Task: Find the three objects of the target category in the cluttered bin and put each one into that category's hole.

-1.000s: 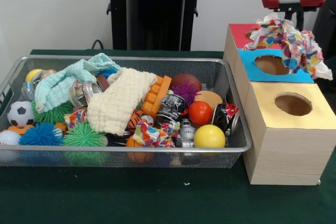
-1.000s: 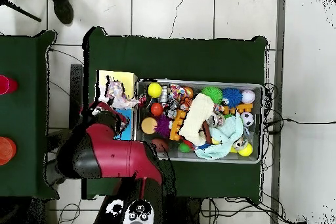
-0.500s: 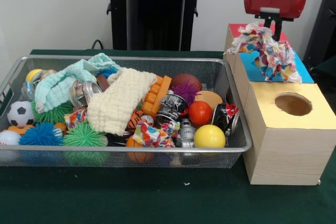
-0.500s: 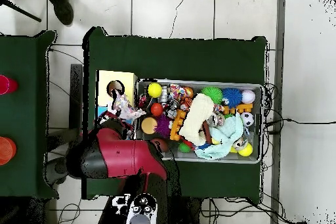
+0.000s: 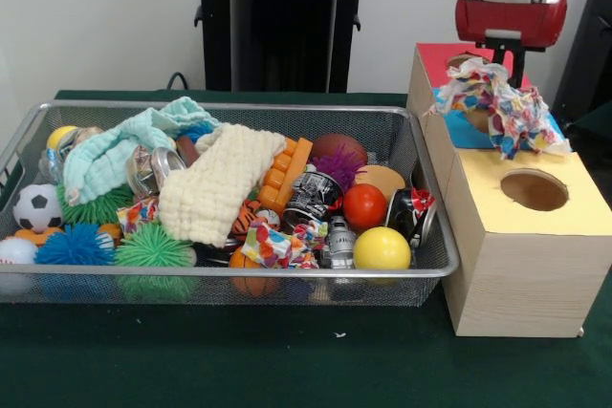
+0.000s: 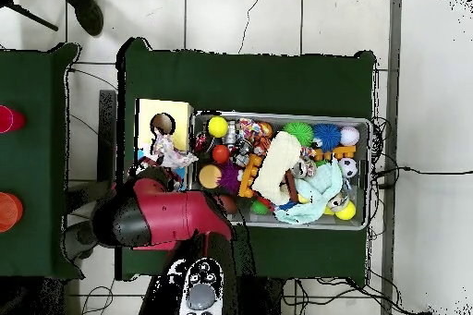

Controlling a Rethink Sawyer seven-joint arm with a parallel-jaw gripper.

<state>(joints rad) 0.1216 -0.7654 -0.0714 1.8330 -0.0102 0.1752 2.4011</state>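
Note:
A crumpled multicoloured cloth (image 5: 502, 102) hangs over the blue middle section (image 5: 457, 133) of the wooden box and hides most of its hole. My gripper (image 5: 513, 72) comes down from the red arm head (image 5: 512, 16) into the top of the cloth and is shut on it; the cloth buries the fingertips. Seen from overhead, the cloth (image 6: 171, 152) sits at the box, just beyond the red arm (image 6: 157, 221). In the wire bin (image 5: 239, 274) lie a cream knitted cloth (image 5: 215, 183), a mint cloth (image 5: 124, 145) and a small patterned cloth (image 5: 273, 244).
The box also has a red section (image 5: 435, 59) behind and a yellow section (image 5: 574, 212) in front with an uncovered round hole (image 5: 534, 190). Among the bin's contents are a yellow ball (image 5: 382, 248), a red ball (image 5: 364, 205), a soccer ball (image 5: 36, 205), cans (image 5: 311, 196) and spiky balls.
The arm lowered the held cloth and shifted it a little to the left over the box. The cloth now hangs over the blue section. The bin's contents have not moved.

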